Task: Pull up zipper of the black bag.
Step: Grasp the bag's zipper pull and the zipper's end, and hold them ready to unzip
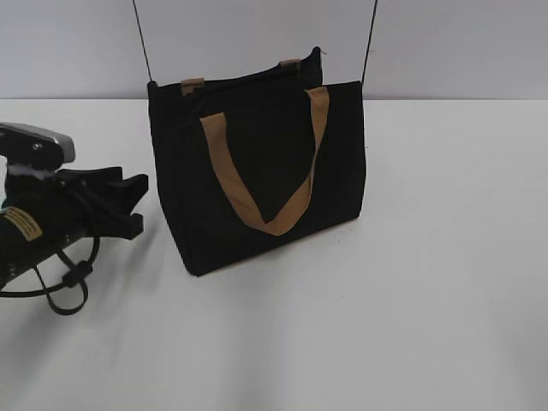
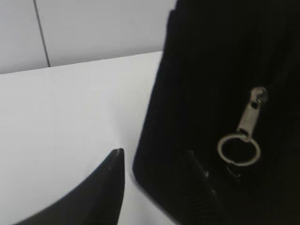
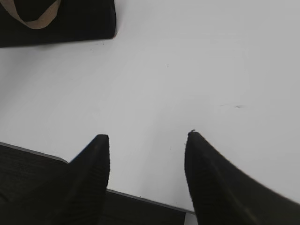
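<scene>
Boxy black fabric tote bag (image 1: 257, 171) with two tan-brown webbing strap handles (image 1: 265, 184), shown standing upright on a plain white table (image 1: 428, 257), left of the table's middle in the exterior view. The small silver metal zipper pull tab with its round ring (image 2: 243, 133) is seen only in the left wrist view, hanging on the bag's dark end panel; the black track beneath it cannot be made out against the fabric.

The left gripper (image 1: 128, 205) is held just beside the bag's left end, near table height, with its black fingers about half open and the bag's edge showing between them. In the left wrist view one fingertip (image 2: 115, 161) lies clear of the bag over the table, while the other (image 2: 197, 171) stands in front of the fabric, below and left of the ring; contact with the bag cannot be judged. The right gripper (image 3: 147, 145) is partly open and empty, hanging over bare table well apart from the bag, whose lower corner shows at the top left of the right wrist view.

The step in hand is judged to be the approach to the pull tab. A good grasp would be made by shifting the left gripper toward the ring until the tab lies between both fingertips, then closing on the flat tab rather than on the fabric. The pull is best kept in line with the track. Since the bag is light and free-standing, it may tip or slide unless steadied by the right gripper.
</scene>
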You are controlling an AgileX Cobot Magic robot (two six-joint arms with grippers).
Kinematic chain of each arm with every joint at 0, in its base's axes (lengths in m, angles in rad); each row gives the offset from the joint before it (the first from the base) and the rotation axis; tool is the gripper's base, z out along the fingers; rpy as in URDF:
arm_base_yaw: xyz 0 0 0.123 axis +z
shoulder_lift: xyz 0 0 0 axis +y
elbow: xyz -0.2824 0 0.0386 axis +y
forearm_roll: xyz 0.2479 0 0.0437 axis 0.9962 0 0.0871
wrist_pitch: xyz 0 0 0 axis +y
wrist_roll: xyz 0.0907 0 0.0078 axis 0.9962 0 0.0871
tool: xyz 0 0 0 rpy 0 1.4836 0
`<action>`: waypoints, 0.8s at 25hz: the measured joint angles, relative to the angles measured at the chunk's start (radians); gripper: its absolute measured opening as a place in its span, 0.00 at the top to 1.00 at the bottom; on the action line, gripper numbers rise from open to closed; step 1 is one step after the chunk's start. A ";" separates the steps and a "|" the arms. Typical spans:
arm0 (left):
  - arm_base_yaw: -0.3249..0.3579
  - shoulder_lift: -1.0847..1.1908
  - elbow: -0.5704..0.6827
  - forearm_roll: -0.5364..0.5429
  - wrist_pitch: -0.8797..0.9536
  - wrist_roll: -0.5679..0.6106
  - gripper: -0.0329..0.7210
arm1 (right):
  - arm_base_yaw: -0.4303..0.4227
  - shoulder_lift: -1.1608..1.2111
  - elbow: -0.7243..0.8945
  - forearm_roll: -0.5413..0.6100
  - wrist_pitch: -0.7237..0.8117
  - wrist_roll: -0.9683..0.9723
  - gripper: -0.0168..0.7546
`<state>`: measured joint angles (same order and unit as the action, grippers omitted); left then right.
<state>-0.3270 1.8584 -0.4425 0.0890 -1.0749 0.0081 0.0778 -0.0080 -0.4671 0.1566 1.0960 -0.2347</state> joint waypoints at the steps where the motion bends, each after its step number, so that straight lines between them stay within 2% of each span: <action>1: 0.000 0.012 0.000 0.028 -0.005 -0.001 0.54 | 0.000 0.000 0.000 0.000 0.000 0.000 0.46; 6: 0.000 0.069 0.000 0.147 -0.066 -0.001 0.55 | 0.000 0.000 0.000 0.000 0.000 0.000 0.46; 11: 0.000 0.151 -0.001 0.186 -0.126 -0.001 0.55 | 0.000 0.000 0.000 0.000 0.000 0.001 0.46; 20: -0.001 0.235 -0.049 0.238 -0.130 -0.028 0.56 | 0.000 0.000 0.000 0.000 0.000 0.001 0.46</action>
<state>-0.3281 2.0936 -0.4919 0.3268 -1.2049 -0.0196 0.0778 -0.0080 -0.4671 0.1566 1.0960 -0.2337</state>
